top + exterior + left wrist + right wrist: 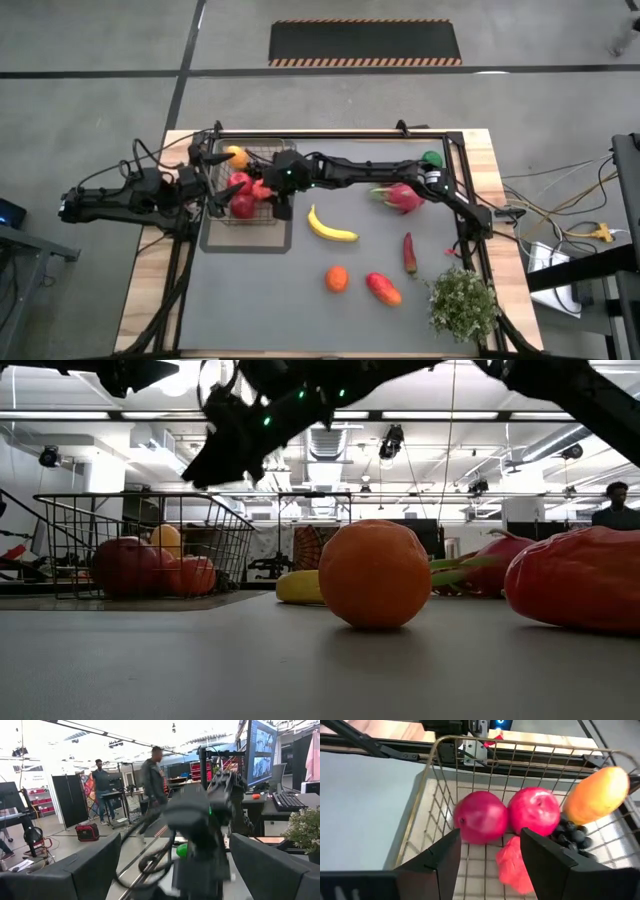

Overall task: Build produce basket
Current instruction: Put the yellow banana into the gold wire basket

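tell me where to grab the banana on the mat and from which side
Grip the banana across its middle, coming straight down from above. It lies flat and alone on the grey mat, curved, running diagonally, so set the pincer fingers crosswise to that line. The midsection looks thickest and clear of other fruit.

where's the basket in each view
High view: basket upper left of the mat, under the right hand.
Low view: left side, behind the orange.
Left wrist view: not in it.
Right wrist view: fills the frame.
Shared landmark: the red apples inside.
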### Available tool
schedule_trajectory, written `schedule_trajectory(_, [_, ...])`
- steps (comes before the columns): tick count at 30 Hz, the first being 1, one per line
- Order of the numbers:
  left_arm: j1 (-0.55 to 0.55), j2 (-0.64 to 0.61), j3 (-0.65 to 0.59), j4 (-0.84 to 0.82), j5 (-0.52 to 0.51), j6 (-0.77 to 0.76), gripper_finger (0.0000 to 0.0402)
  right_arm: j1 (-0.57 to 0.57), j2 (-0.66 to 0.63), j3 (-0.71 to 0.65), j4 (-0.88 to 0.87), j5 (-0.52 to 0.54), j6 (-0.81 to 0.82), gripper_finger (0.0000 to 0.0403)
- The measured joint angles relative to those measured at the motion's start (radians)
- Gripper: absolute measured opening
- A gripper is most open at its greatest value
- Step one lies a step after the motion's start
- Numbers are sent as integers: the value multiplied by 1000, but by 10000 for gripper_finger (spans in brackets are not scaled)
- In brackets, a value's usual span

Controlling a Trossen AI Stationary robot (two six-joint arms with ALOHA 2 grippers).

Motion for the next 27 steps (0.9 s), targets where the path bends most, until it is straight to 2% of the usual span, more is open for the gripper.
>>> schedule_trajectory(15, [0,0,0,-10,5,-1,352,59,-213,-53,-466,10,23,164])
schedule_trajectory(20, [0,0,0,-11,4,-1,352,97,-289,-198,-445,8,54,164])
schedule_trajectory(27, [0,0,0,-15,4,-2,352,109,-416,-480,-269,10,140,169])
